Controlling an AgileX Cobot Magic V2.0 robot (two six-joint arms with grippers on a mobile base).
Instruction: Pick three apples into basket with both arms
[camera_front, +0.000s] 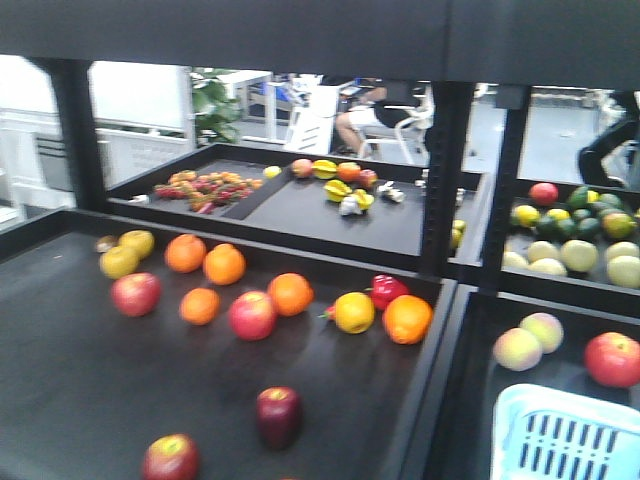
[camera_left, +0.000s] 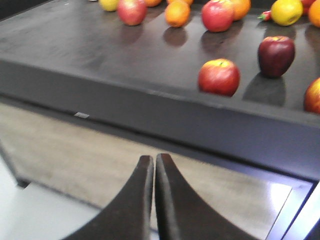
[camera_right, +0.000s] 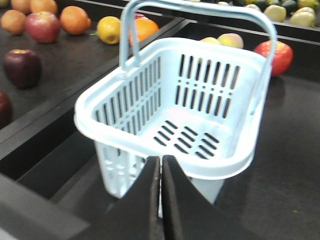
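Several red apples lie on the left black shelf: one (camera_front: 136, 293) at the left, one (camera_front: 252, 315) in the middle, one (camera_front: 171, 458) at the front and a dark red one (camera_front: 278, 415). Another apple (camera_front: 612, 359) sits in the right bin behind the pale blue basket (camera_front: 565, 435). In the left wrist view my left gripper (camera_left: 154, 159) is shut on nothing, below the shelf's front edge, with the nearest apple (camera_left: 218, 77) above it. My right gripper (camera_right: 161, 159) is shut and empty just before the basket's (camera_right: 135, 105) near rim. The basket is empty, its handle (camera_right: 200, 7) raised.
Oranges (camera_front: 224, 264), a yellow fruit (camera_front: 354, 312) and a red pepper (camera_front: 387, 290) are mixed among the apples. A peach-like fruit (camera_front: 518, 349) lies by the basket. Black uprights (camera_front: 445, 180) and a divider wall (camera_right: 55, 115) separate the bins. Farther bins hold more fruit.
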